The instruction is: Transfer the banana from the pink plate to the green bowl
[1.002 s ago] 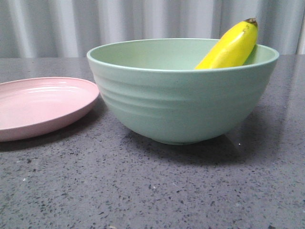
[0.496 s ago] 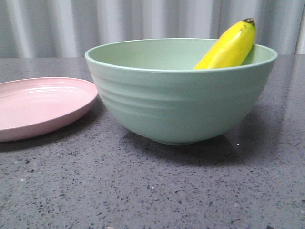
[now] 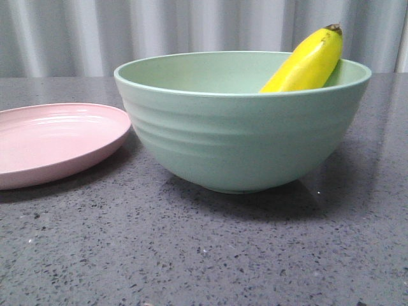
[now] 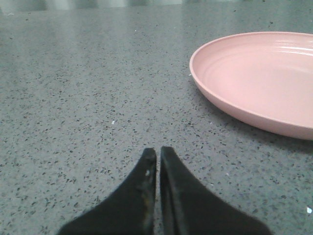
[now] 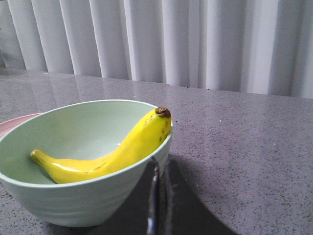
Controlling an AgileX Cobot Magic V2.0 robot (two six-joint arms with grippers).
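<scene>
The yellow banana [image 3: 309,62] lies inside the green bowl [image 3: 242,137], its dark tip leaning over the right rim. The right wrist view shows it curved across the bowl's inside [image 5: 112,156], the bowl [image 5: 73,200] close by. The empty pink plate [image 3: 51,143] sits to the bowl's left, almost touching it; it also shows in the left wrist view [image 4: 259,81]. My left gripper [image 4: 158,152] is shut and empty above bare table beside the plate. My right gripper [image 5: 161,164] is shut and empty, just outside the bowl's rim near the banana's tip. Neither gripper shows in the front view.
The dark grey speckled tabletop [image 3: 204,255] extends in front of the bowl and plate. A pale pleated curtain [image 3: 191,29] hangs behind the table.
The bowl with the banana shifted very slightly left between one second ago and half a second ago; nothing has moved since.
</scene>
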